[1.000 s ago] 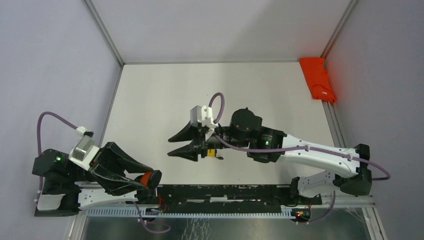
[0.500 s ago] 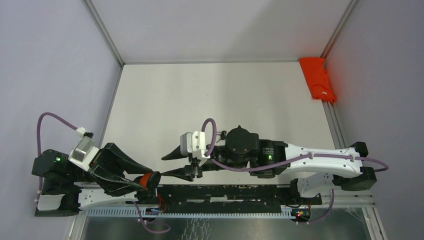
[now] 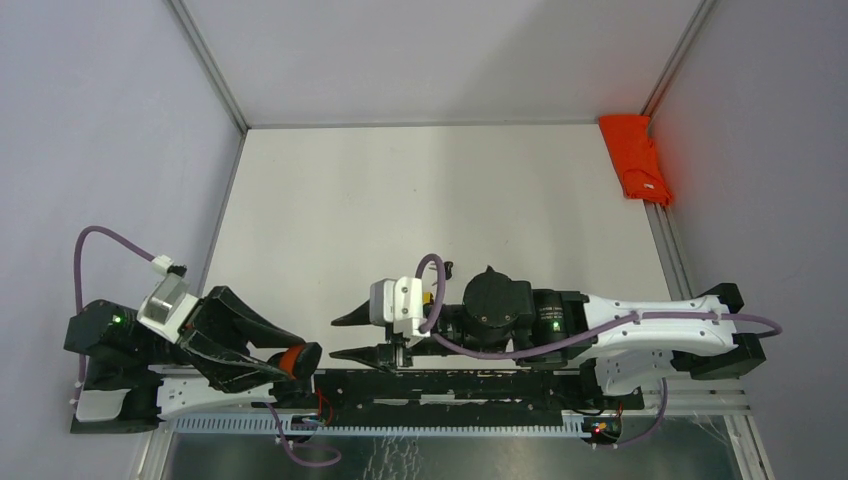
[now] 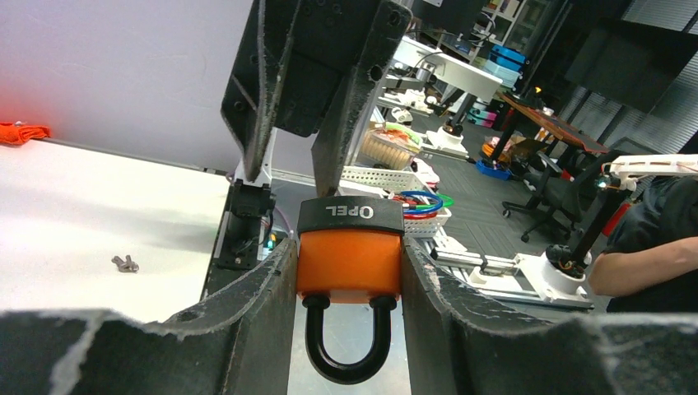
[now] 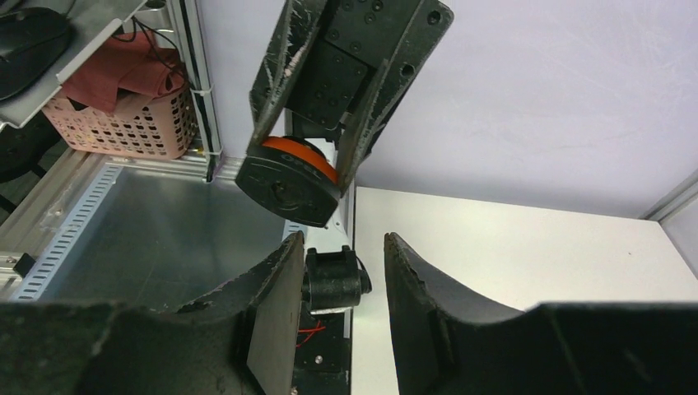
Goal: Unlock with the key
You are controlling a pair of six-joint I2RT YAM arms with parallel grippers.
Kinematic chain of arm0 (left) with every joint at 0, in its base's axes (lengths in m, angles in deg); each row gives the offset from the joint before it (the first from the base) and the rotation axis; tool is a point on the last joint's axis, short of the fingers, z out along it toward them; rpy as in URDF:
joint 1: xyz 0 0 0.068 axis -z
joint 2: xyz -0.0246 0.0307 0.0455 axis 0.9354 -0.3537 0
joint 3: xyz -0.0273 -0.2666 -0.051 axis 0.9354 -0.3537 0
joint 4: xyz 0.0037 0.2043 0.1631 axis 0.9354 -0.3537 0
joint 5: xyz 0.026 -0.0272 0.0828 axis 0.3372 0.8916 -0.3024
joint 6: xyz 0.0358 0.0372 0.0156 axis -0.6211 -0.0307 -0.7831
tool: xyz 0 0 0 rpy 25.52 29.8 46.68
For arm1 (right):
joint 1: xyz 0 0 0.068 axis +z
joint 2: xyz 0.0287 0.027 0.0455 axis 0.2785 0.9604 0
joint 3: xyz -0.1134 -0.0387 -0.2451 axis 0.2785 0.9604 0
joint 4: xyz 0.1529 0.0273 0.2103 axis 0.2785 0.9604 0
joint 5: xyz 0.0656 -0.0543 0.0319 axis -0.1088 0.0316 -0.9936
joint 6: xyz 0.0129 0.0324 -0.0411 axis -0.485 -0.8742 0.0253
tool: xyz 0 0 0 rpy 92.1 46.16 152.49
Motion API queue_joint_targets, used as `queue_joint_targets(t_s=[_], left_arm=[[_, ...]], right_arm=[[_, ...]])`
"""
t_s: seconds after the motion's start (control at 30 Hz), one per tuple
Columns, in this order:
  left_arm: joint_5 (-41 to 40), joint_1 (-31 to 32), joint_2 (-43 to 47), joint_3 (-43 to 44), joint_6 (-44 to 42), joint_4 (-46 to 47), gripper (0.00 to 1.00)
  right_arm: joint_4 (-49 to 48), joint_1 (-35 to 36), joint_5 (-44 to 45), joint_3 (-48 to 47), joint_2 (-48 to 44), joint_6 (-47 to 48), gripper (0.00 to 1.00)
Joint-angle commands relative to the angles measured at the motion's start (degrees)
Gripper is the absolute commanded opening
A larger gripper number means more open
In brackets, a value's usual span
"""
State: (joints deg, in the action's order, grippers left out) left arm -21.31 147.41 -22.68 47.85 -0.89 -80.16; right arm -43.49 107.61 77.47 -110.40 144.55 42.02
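Clamping the orange padlock by its sides, left tool holds it at the near edge of the bench, shackle toward its wrist. Right tool, jaws spread, faces the padlock's black end, just apart.

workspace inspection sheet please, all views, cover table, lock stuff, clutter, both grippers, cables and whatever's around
surface: white table, walled on three sides
job's things: orange padlock clamped off the table, shackle pointing down in the left wrist view; small metal piece lying on the table, possibly the key, too small to tell
clutter: red cloth at the far right corner
grippers: left gripper shut on the padlock; right gripper open and empty, fingers pointing at the padlock
cables: purple cable looped over the left arm; second purple cable along the right arm
surroundings: pale walls; lab furniture beyond the table edge
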Motion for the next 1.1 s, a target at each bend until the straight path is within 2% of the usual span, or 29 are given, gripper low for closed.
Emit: queue_joint_targets(t_s=[0.0,1.07], left_arm=[[-1.28,0.01,0.36,-0.2,-2.41,2.58,0.02],[-1.36,-0.03,3.0,-1.37,-3.07,3.17,0.02]], right_arm=[[-0.36,1.66,2.51,-2.5,-1.01,1.17,0.45],[2.05,3.51,5.49,-10.63,5.24,3.55,0.46]])
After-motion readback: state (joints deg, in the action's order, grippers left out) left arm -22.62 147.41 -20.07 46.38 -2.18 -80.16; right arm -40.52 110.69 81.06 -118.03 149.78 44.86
